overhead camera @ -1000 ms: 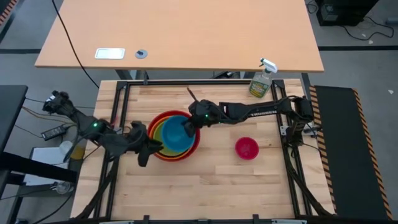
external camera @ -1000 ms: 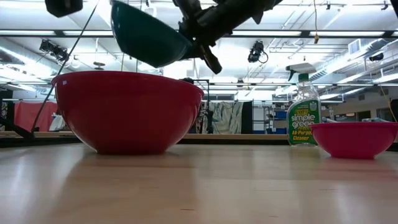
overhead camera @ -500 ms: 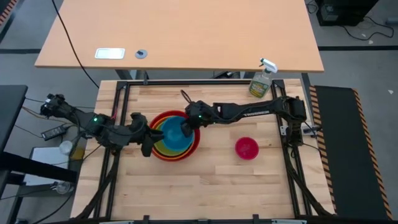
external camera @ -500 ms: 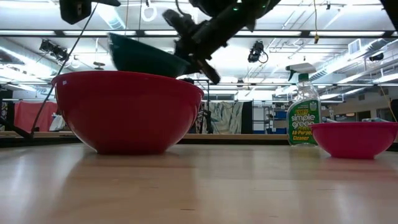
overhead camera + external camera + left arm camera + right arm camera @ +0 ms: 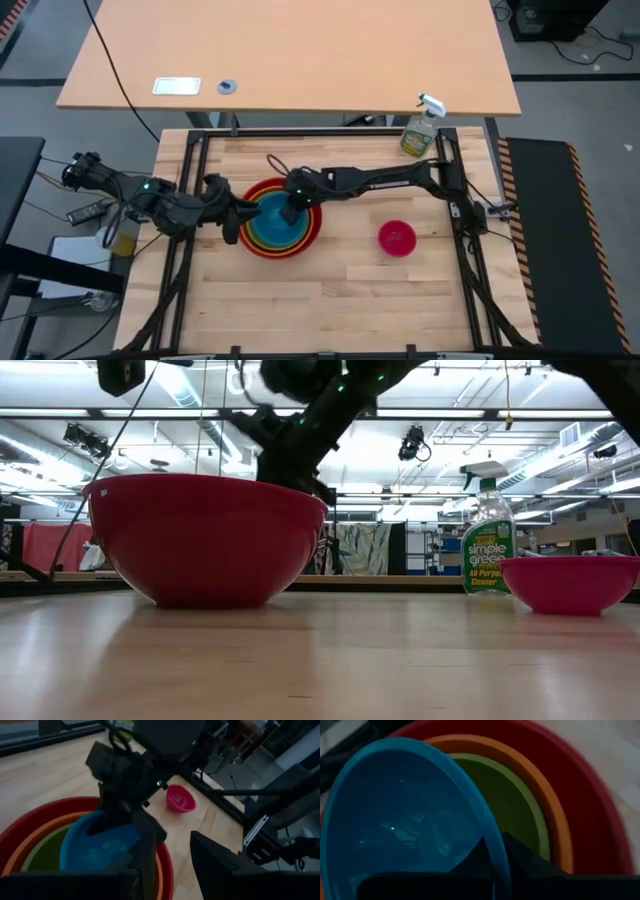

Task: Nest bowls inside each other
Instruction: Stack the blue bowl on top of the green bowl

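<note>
The red bowl (image 5: 284,254) stands on the table with the orange bowl (image 5: 542,787) and the green bowl (image 5: 517,807) nested in it. My right gripper (image 5: 291,213) is shut on the blue bowl (image 5: 405,820), which sits tilted down inside that stack; in the low view the red bowl's wall (image 5: 205,540) hides it. My left gripper (image 5: 240,221) stands open at the red bowl's left rim and holds nothing. To the right, on its base, is the pink bowl (image 5: 397,238). My right gripper pinches the blue bowl's rim (image 5: 501,851) on its right side, one finger inside the bowl and one outside. The fingers slant down from the table's right. The bowl is tilted within the green bowl; whether its bottom rests there I cannot tell.
A clear spray bottle (image 5: 420,130) stands at the table's far right corner. A black frame (image 5: 300,132) runs round the tabletop. Bare wood lies along the near side and between the stack and the pink bowl.
My right gripper has gone down and toward the table's left, tipping steeper, and has carried the blue bowl from above the red bowl's rim down into the stack. My left gripper has gone toward the far edge along the red bowl's left side, still open.
</note>
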